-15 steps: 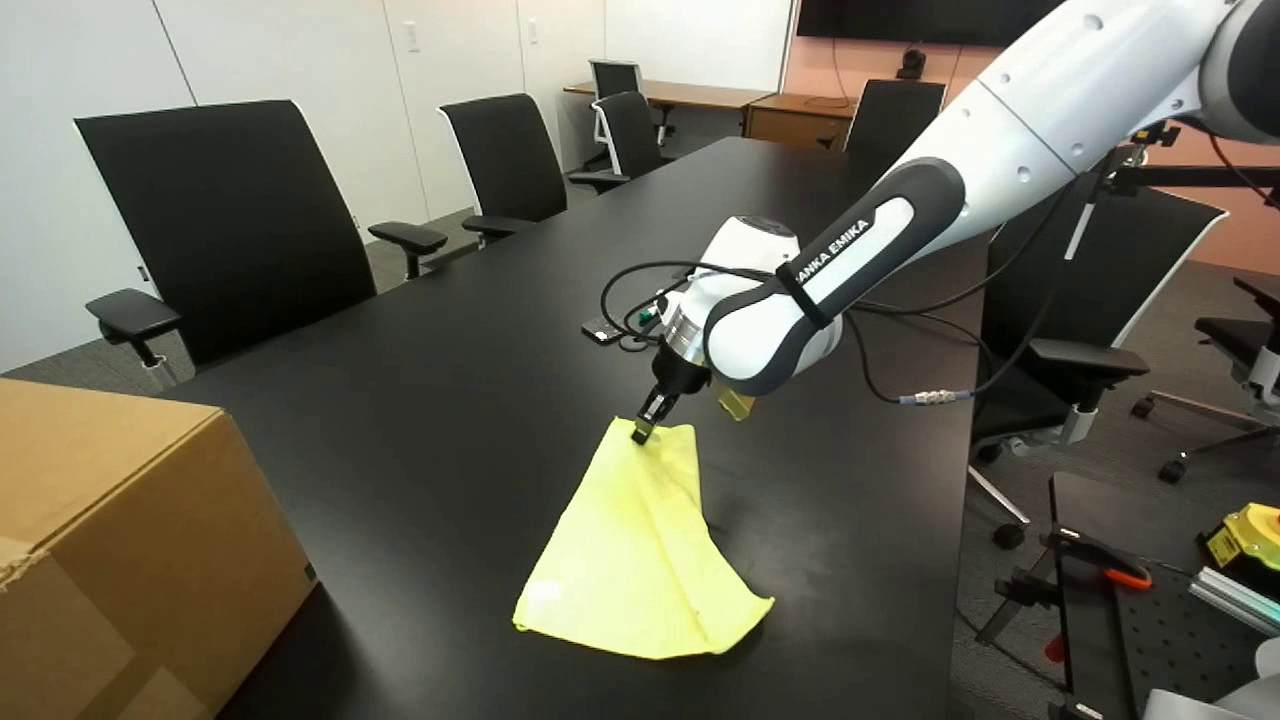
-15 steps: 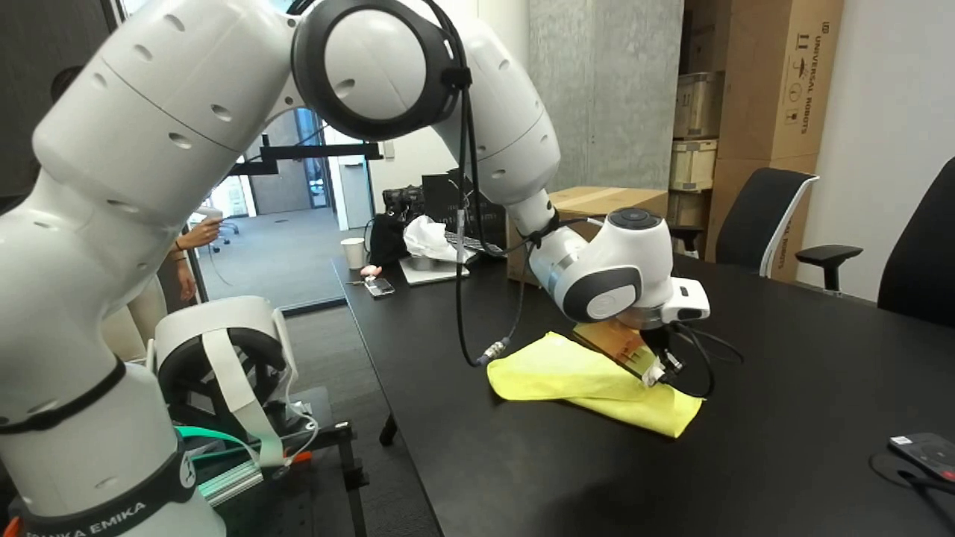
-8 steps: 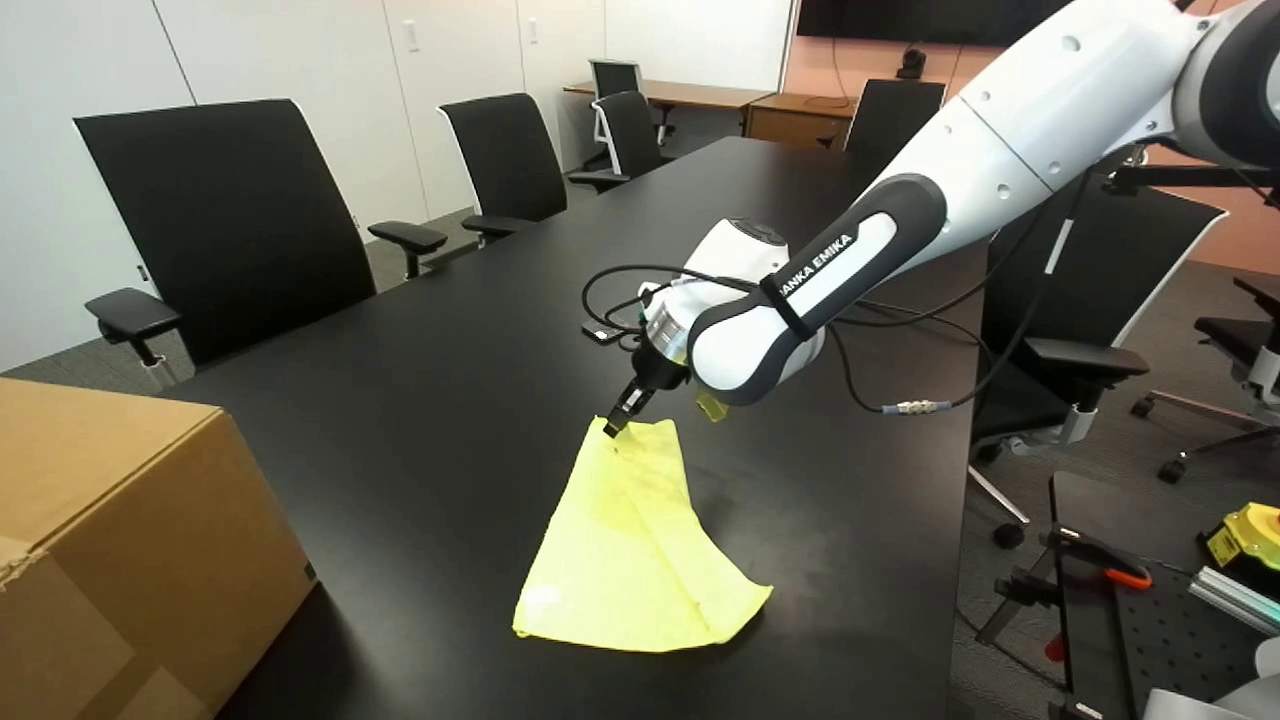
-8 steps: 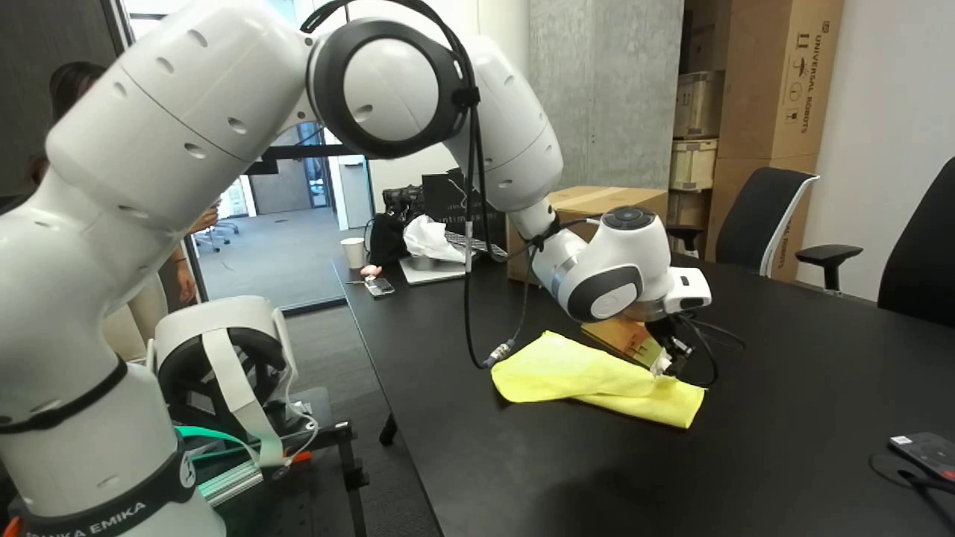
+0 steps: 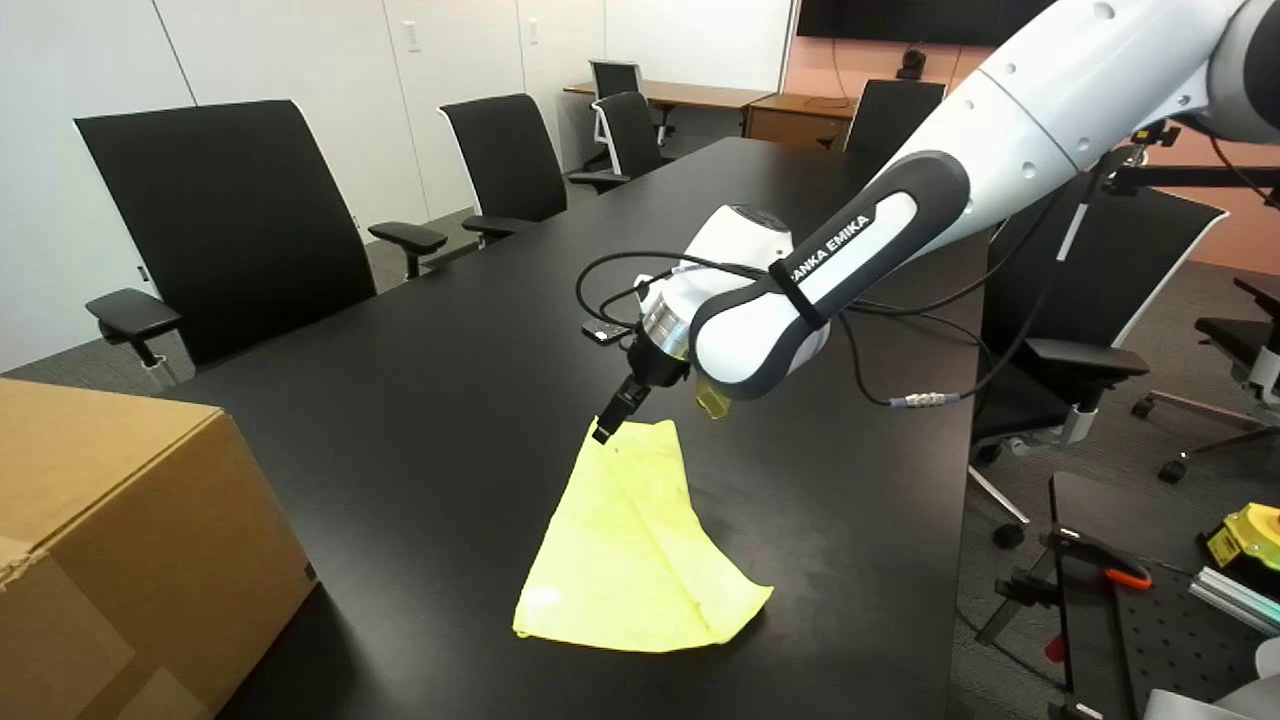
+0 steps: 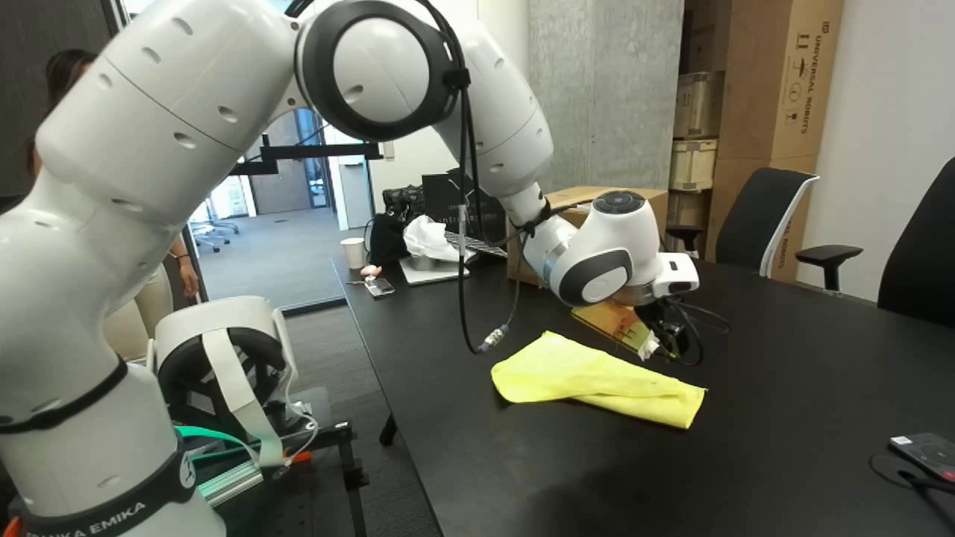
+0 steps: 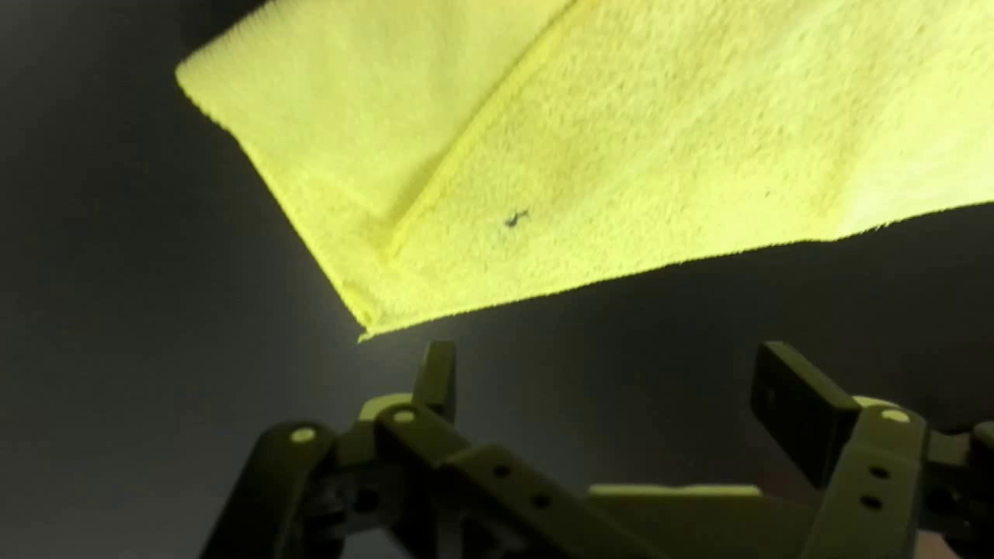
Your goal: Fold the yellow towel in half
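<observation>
1. Yellow towel (image 5: pixel 635 560) lies on black table (image 5: pixel 420 440); in an exterior view its narrow end is by the gripper (image 7: pixel 606 376), wide end twd camera, one wide-end corner curling up slightly w/ shadow beneath.
2. Cloth partly doubled: raised ridge runs lengthwise in wrist view, & in an exterior view an upper layer lies over a lower one.
3. Sm. dark speck (image 7: pixel 516 219) on towel, nr narrow end.
4. Gripper jaws wide, dark tabletop showing thru the gap. Wrist view: towel corner just beyond one jaw, apart from it.
5. Gripper slants down at narrow end in an exterior view; looks to be above table, but exact clearance can't tell.
6. White arm (image 5: pixel 1040 100) reaches across in both exterior views, w/ metal cable connector (image 5: pixel 922 400) hanging below it.
7. Orange-yellow panel (image 6: pixel 615 321) nr gripper, beyond towel; can't tell what it's fixed to.
8. Cardboard box (image 5: pixel 150 560) on table, well apart fr. towel.
9. Bkgd, in an exterior view: white cup (image 6: pixel 354 253) & crumpled white wad (image 6: pixel 429 237), white headset (image 6: pixel 216 315) beside table, person (image 6: pixel 151 294) mostly hidden behind arm.
10. Black device (image 6: pixel 925 452) on table, well apart fr. towel; black chairs (image 5: pixel 240 220) round table.
</observation>
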`<state>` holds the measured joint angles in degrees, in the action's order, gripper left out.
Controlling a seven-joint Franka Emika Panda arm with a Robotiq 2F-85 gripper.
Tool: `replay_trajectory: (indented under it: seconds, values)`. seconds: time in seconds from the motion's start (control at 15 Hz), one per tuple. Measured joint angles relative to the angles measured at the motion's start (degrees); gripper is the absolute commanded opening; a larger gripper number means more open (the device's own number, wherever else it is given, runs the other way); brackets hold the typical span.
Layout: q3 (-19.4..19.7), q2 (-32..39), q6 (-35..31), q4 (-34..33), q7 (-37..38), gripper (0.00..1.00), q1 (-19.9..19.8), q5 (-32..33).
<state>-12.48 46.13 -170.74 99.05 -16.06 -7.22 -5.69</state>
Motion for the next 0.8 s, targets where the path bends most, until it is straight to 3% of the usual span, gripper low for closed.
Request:
replay_trajectory:
  seconds: [0.4, 0.8]
  values:
    - [0.6, -8.52, 6.0, 16.28, 0.82, 1.0, 1.48, 0.52]
    - [-0.07, -16.59, 10.89, 29.24, 0.82, 1.0, 5.98, 2.79]
